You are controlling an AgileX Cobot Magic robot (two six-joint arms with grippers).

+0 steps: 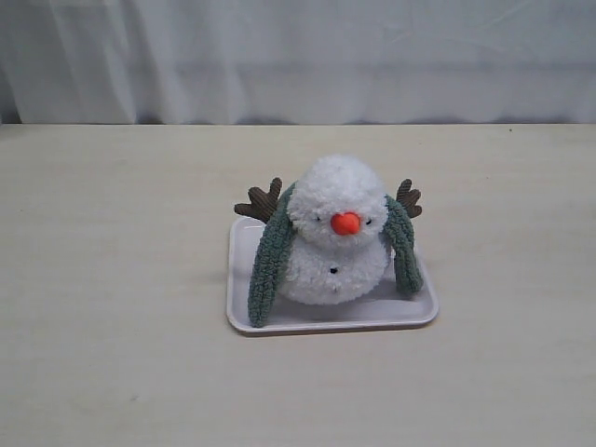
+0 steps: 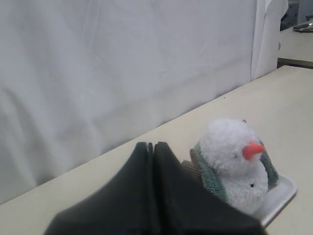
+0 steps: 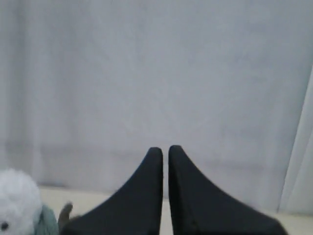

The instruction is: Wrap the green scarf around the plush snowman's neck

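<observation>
The green scarf (image 1: 270, 265) is draped behind the neck of the plush snowman (image 1: 337, 256), one end hung down each side, on a tray (image 1: 326, 322). The left hand (image 2: 150, 147) and right hand (image 3: 165, 152) are pressed together, empty, held clear; the left is judged nearer.

The plush snowman (image 1: 335, 237) sits upright on a white tray (image 1: 237, 307), the green scarf (image 1: 270, 261) draped behind its neck (image 1: 337, 244), both ends hanging down front.
</observation>
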